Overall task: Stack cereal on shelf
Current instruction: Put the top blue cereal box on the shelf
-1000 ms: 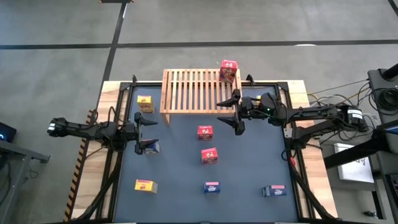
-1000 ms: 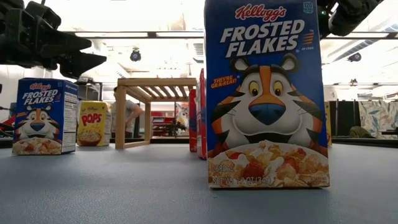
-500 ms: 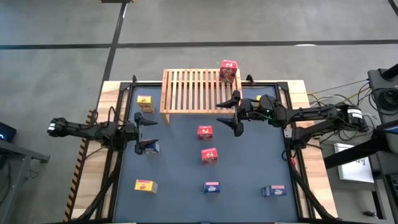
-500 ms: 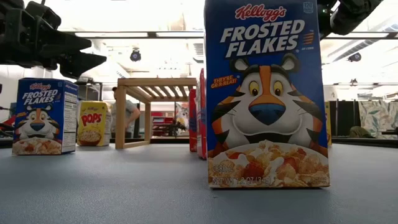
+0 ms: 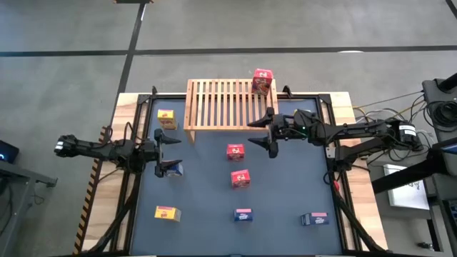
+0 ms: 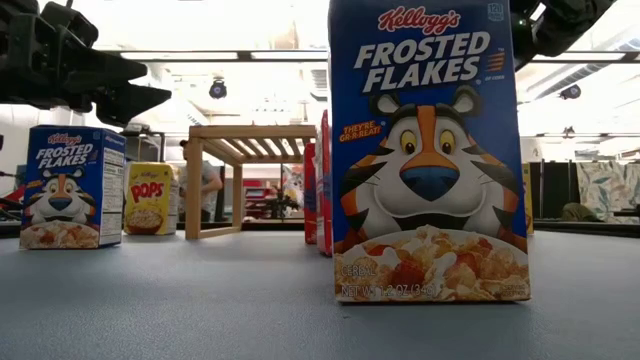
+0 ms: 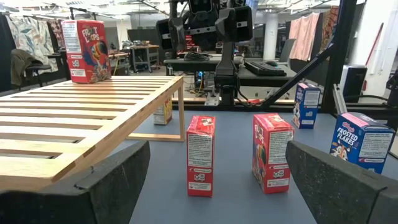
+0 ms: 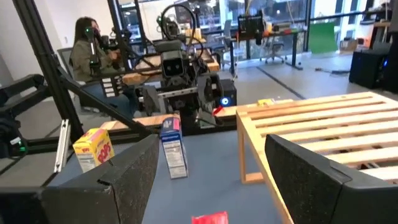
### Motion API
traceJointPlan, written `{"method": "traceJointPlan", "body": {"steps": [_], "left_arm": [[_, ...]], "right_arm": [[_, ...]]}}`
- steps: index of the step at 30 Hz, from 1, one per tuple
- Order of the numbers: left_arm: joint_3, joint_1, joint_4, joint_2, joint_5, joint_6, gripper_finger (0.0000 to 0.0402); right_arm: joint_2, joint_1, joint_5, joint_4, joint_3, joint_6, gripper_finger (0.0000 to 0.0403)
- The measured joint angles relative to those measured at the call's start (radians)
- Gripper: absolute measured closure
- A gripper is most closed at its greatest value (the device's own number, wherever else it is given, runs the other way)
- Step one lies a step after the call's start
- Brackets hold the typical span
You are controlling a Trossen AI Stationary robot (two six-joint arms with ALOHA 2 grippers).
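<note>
**Dark mat, one box on the rack**

You have a dark blue-grey table mat framed in pale wood, on a grey concrete floor. One red Froot Loops box stands on the wooden rack's far right corner. The right gripper, fingers apart, hovers near the rack's front right corner; the left gripper, also spread, hangs over a blue Frosted Flakes box.

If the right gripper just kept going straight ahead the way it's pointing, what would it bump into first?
The right gripper points across the table toward the left arm. Its path looks free at first; the first thing is probably the open left gripper, though depth is hard to judge.
</note>
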Motion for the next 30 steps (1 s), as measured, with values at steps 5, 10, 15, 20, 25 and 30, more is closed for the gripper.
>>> {"method": "traceJointPlan", "body": {"steps": [5,10,15,20,25,30], "left_arm": [[0.000,0.000,0.000,0.000,0.000,0.000,0.0043],[0.000,0.000,0.000,0.000,0.000,0.000,0.0043],[0.000,0.000,0.000,0.000,0.000,0.000,0.0043],[0.000,0.000,0.000,0.000,0.000,0.000,0.0043],[0.000,0.000,0.000,0.000,0.000,0.000,0.0043],[0.000,0.000,0.000,0.000,0.000,0.000,0.0043]], "right_arm": [[-0.001,0.000,-0.003,-0.032,0.000,0.000,0.0119],[-0.001,0.000,-0.003,-0.029,0.000,-0.008,0.0119],[-0.002,0.000,-0.002,-0.029,0.000,-0.012,0.0119],[-0.002,0.000,-0.002,-0.029,0.000,-0.011,0.0119],[-0.002,0.000,-0.002,-0.029,0.000,-0.010,0.0119],[-0.002,0.000,-0.003,-0.029,0.000,0.014,0.0119]]}}
